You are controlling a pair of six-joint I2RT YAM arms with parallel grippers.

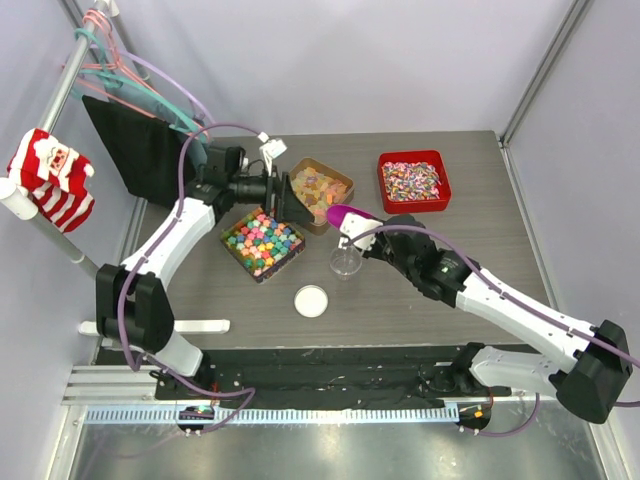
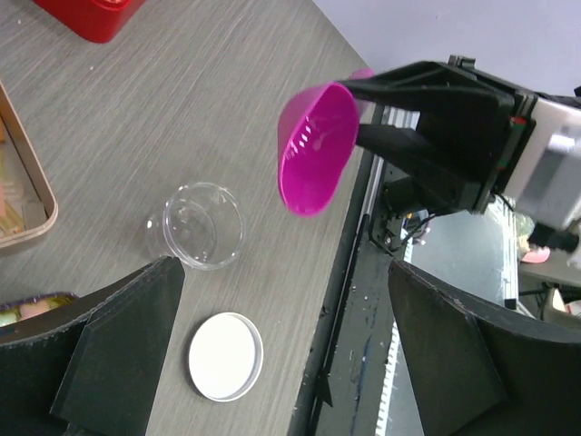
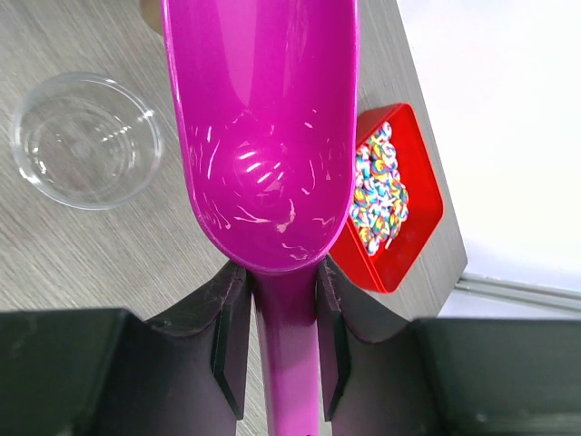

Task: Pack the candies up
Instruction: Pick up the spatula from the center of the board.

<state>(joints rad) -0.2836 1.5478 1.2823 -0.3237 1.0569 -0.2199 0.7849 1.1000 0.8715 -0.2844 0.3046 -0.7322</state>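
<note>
The right pincer (image 3: 281, 313) is clamped on the handle of a glossy magenta plastic scoop (image 3: 263, 136), which is raised near a clear round plastic cup (image 3: 86, 141) standing upright on the grey wood-grain desk (image 2: 182, 118). The left pincer (image 1: 284, 196) is spread apart with nothing in it, by the far side of the dark square tray (image 1: 240, 261) holding the bright mixed-colour blocky candies (image 1: 262, 242). A white round lid (image 2: 225, 356) lies near the cup.

Grey wood-grain table (image 1: 480, 230) under even light, pale lilac walls (image 1: 350, 60) behind it, metal rail (image 1: 62, 85) left of it held hangers (image 1: 120, 75) and a striped red-and-white garment (image 1: 55, 175), ribbed aluminium strip (image 1: 300, 413) ran along its near edge.
</note>
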